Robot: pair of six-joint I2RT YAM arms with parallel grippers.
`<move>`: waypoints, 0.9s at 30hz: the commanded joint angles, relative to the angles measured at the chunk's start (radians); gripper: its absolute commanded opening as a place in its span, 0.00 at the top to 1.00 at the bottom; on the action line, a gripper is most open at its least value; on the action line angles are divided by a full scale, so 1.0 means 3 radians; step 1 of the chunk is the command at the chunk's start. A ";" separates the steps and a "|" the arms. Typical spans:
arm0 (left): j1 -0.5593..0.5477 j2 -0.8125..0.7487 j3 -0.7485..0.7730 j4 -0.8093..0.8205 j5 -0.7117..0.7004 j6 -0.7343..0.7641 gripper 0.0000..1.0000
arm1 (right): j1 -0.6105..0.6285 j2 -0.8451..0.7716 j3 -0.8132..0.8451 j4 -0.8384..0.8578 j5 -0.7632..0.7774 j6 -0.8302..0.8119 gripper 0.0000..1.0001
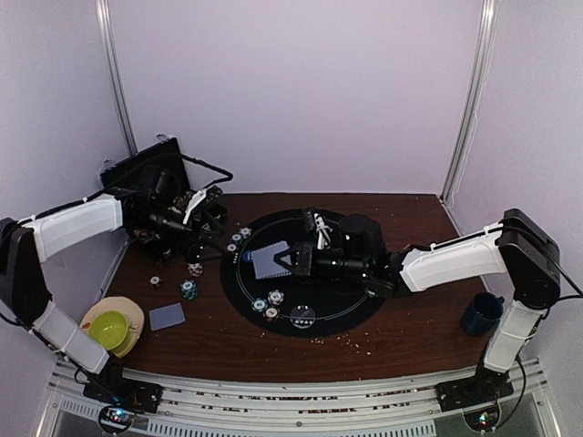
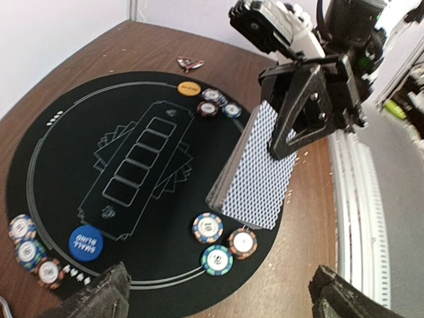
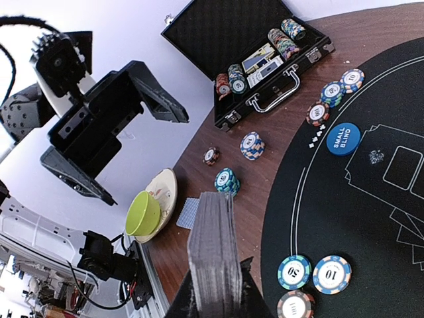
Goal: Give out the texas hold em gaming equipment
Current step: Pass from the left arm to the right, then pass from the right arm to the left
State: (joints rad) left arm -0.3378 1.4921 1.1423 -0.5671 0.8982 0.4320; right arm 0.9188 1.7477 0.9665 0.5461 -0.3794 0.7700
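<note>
While the right gripper is closed on the deck of cards, its black fingers pinch the stack near the upper edge. The deck hangs tilted, patterned backs outward, over the rim of the round black mat. Three chips lie on the mat just beside the deck. A blue disc and an orange disc rest on the mat's outer ring, each next to a cluster of chips. The left gripper stands wide open and holds nothing, above the table between the mat and the open black case. Loose chip stacks sit on the wood near the case. A single card lies face down beside the plate bearing a green bowl.
</note>
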 commanded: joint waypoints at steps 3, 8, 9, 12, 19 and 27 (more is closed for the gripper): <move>0.0059 0.0438 0.0183 0.0069 0.1003 0.0231 0.02 | -0.0043 -0.0164 -0.0141 0.0116 0.0003 -0.0099 1.00; 0.0057 0.0495 0.0033 0.0162 0.1286 0.0396 0.02 | -0.0088 -0.0146 -0.0119 0.0194 -0.0045 -0.0073 1.00; 0.0059 0.0502 0.0015 0.0162 0.1328 0.0422 0.02 | -0.0093 -0.0144 -0.0126 0.0240 -0.0070 -0.0061 1.00; 0.0055 0.0501 -0.0022 0.0161 0.1384 0.0462 0.02 | -0.0097 -0.0127 -0.0089 0.0250 -0.0117 -0.0041 1.00; -0.0055 0.0325 -0.0172 0.0532 0.0682 0.0260 0.02 | -0.0095 -0.0073 0.0020 0.0135 -0.0328 0.0048 0.99; -0.0663 -0.0349 -0.0576 0.1352 -0.0895 0.0230 0.02 | -0.0073 0.0141 0.0127 0.0264 -0.0548 0.0538 0.99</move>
State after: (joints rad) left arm -0.4721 1.4586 0.9894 -0.3199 0.8688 0.4889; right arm 0.8917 1.7519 0.9684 0.5735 -0.4931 0.8436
